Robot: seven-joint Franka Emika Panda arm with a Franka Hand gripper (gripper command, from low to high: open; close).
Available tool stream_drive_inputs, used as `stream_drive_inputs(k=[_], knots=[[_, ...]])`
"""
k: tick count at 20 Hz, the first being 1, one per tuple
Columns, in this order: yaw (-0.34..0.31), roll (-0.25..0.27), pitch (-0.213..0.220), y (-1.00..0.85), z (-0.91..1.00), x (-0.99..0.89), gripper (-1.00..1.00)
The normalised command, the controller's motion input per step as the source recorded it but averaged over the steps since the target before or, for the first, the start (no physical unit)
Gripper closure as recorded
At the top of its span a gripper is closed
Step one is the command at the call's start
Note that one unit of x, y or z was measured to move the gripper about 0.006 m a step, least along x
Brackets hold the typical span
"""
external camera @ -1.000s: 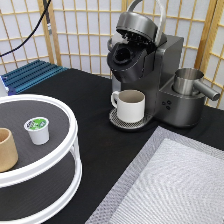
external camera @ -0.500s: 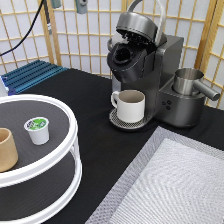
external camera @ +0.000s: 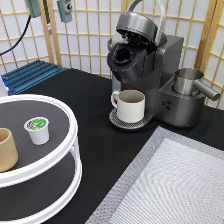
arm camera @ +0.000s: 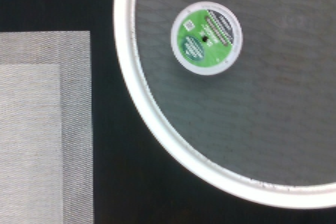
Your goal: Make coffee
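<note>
On the upper tier of a white round two-tier stand [external camera: 70, 131] sits one small white coffee pod with a green-and-white foil top [external camera: 37, 129], upright, near one tan handleless cup [external camera: 7, 149]. Across the black worktop [external camera: 95, 100], one cream handled mug [external camera: 131, 105] stands under one grey coffee machine [external camera: 150, 65], lid raised. The end effector's two fingertips show at the top left of the exterior view.

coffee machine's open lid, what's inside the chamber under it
Under the raised lid of the coffee machine the round chamber looks dark, with no pod visible; its depth is hidden. The pod sits on the tiered tray.
</note>
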Motion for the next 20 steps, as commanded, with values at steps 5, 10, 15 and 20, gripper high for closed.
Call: stream_drive_inputs(k=[5, 10, 15, 20], knots=[[0.035, -0.042, -0.019, -0.46, -0.05, 0.14, -1.0], [0.003, -0.059, -0.01, -0.57, -0.25, 0.06, -1.0], [0.011, -0.088, -0.001, -0.48, -0.41, 0.0, -1.0], [0.044, -0.12, 0.0, -0.31, -0.47, 0.04, -1.0]])
